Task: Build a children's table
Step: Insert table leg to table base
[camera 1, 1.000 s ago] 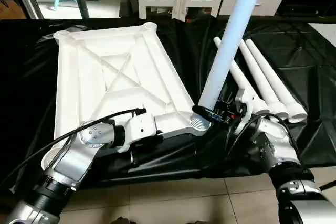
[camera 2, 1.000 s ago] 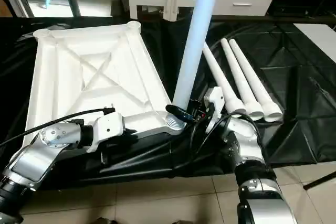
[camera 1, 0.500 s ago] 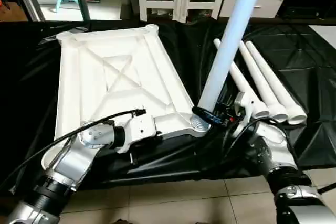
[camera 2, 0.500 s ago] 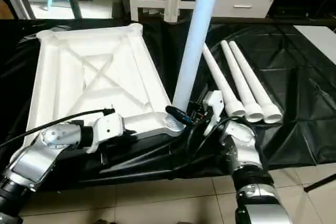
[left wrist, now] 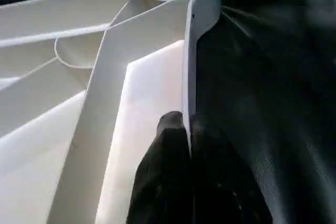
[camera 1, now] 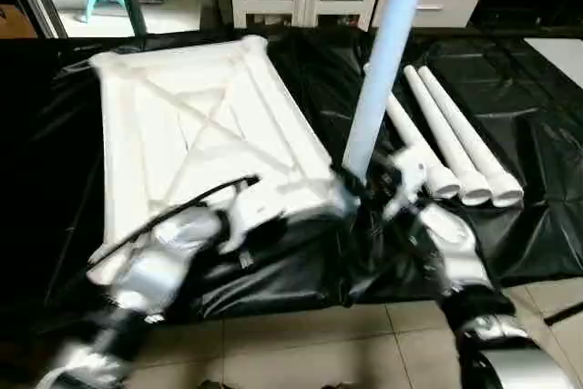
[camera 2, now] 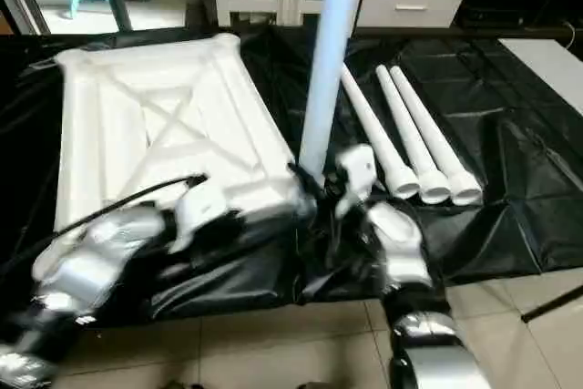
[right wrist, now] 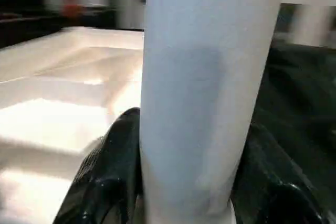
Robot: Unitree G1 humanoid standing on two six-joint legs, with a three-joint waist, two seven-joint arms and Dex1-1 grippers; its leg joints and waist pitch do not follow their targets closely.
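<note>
Leg-fitting is the step in hand: from the head views the tabletop [camera 1: 196, 129] lies underside up on the black-draped counter [camera 1: 547, 134], and the right claw [camera 1: 360, 184] is clamped around the base of an upright leg [camera 1: 383, 52] standing at the near right corner socket [camera 2: 301, 198]. The left claw [camera 1: 260, 216] is at the tabletop's near edge. Three spare legs [camera 1: 455, 148] lie side by side just right of the standing one, near the right arm's sweep. The left wrist view shows the left claw's fingers [left wrist: 168, 182] pinched shut on the tabletop's thin rim wall, one either side, steadying it. The right wrist view shows dark fingers [right wrist: 113, 171] hugging both sides of the leg. Next, I judge, the leg wants pressing or twisting straight down until seated, without tipping.
</note>
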